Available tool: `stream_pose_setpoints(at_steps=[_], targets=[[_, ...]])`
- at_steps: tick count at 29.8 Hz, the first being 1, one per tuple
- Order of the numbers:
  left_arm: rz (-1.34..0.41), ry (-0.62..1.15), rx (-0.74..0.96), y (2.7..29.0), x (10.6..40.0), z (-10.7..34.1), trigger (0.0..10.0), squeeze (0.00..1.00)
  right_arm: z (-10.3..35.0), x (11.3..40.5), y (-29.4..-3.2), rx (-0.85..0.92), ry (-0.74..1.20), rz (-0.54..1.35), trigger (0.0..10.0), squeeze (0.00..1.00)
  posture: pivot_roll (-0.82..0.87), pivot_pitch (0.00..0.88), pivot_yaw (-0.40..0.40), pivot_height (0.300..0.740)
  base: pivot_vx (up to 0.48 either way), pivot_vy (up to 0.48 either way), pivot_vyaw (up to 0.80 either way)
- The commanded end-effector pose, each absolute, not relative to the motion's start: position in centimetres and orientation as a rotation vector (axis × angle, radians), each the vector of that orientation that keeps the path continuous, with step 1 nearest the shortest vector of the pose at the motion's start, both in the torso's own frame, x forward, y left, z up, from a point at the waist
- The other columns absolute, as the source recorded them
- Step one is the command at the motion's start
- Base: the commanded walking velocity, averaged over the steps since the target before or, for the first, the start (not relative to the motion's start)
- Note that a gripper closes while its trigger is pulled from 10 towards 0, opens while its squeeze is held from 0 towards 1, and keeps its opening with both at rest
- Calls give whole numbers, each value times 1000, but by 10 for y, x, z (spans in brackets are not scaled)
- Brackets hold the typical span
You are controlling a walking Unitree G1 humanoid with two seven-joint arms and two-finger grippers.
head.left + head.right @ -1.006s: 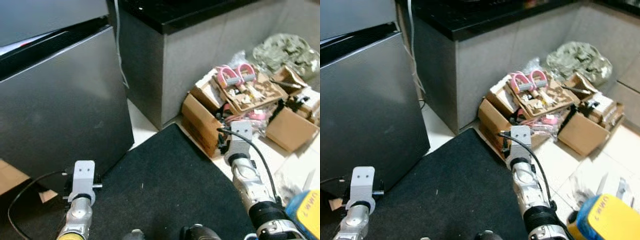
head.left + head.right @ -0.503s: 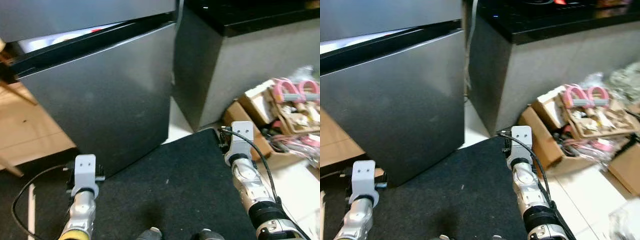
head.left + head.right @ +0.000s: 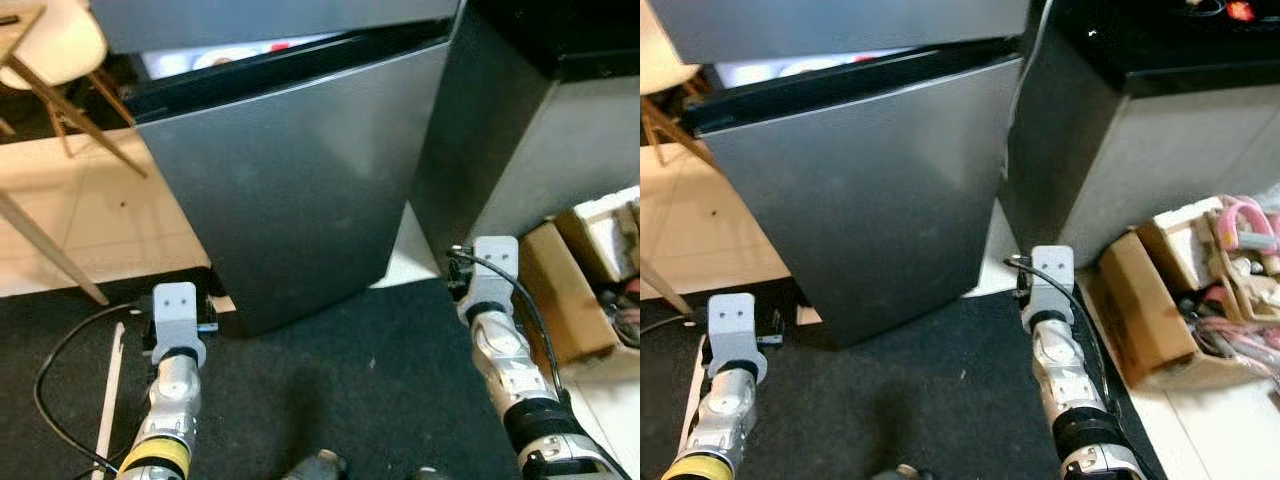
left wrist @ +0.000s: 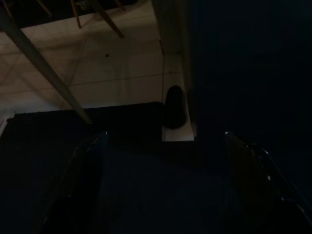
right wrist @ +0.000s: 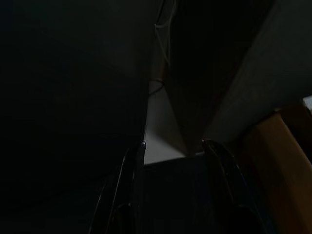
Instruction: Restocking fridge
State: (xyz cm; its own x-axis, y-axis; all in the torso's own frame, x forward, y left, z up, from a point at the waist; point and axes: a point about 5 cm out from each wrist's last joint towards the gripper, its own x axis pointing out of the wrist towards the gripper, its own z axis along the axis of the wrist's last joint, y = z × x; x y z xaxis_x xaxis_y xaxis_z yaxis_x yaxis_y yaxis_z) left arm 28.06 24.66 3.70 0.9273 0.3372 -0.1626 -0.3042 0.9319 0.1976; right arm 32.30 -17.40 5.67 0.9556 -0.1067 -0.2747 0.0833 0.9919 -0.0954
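Fridge (image 3: 300, 200): tall steel unit, long axis upright, front faces turned at an angle to the robot, standing at the far edge of the black mat (image 3: 330, 390); lower door ajar, a dark gap above it with a bright strip of the interior showing, while the upper door appears closed. Step in hand, as judged: approach and line-up before the fridge, nothing carried; restocking proper not begun. Next move likely calls for a reach to a door edge and goods to be fetched. Left gripper (image 4: 163, 180): low over the mat near the fridge's left front corner, fingers spread wide, empty. Right gripper (image 5: 170, 190): low by the fridge's right front corner, fingers apart, empty. Grey counter cabinet (image 3: 540, 150): just right of the fridge, a narrow gap between. Cardboard boxes (image 3: 1160, 290): on the floor right of the mat, cluttered. Chair legs (image 3: 60, 110): left, on pale tile.
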Motion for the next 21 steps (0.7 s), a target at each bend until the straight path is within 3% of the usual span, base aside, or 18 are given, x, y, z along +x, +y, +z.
stream_pose_setpoints(at_steps=[1, 16, 21], targets=[[338, 194, 157, 246, 281, 38, 10000, 0, 52, 320, -177, -81, 300, -109, 10000, 0, 25, 112, -31, 740, 0, 0, 794], [310, 189, 160, 240, 286, 44, 10000, 0, 53, 320, -178, -70, 291, -122, 10000, 0, 21, 113, -24, 740, 0, 0, 792], [301, 192, 159, 237, 290, 48, 10000, 0, 55, 321, -178, -60, 285, -131, 10000, 0, 19, 113, -21, 740, 0, 0, 99]])
